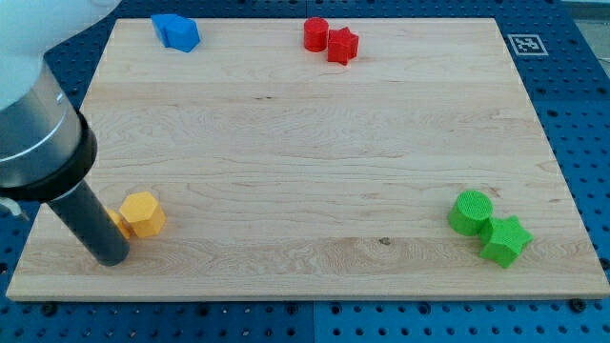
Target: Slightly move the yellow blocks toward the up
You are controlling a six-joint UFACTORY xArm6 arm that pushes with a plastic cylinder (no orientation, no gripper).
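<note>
1. At the lower left of the frame stands the dark rod, and my tip (111,257) rests on the wooden board (305,143) near its bottom edge. It is only a plain rod, so there is nothing on it that can spread, press together or pinch.
2. Just to the right of the rod lies a yellow hexagon block (143,213). A second yellow block (117,221) is between it and the rod, mostly hidden behind the rod, so I cannot tell its shape. My tip is just below and left of these two, and it seems to touch the hidden one, but I cannot be sure.
3. At the lower right of the frame is a green cylinder (471,211), and a green star block (505,240) touches it on its lower right side.
4. At the top middle of the frame, a red cylinder (315,33) and a red star block (342,44) sit side by side, touching.
5. At the upper left, two blue blocks (175,30) are pressed together; their shapes are not clear.
6. Around the board is a blue table with holes (572,105), and a small black and white marker (525,43) is at the upper right.
</note>
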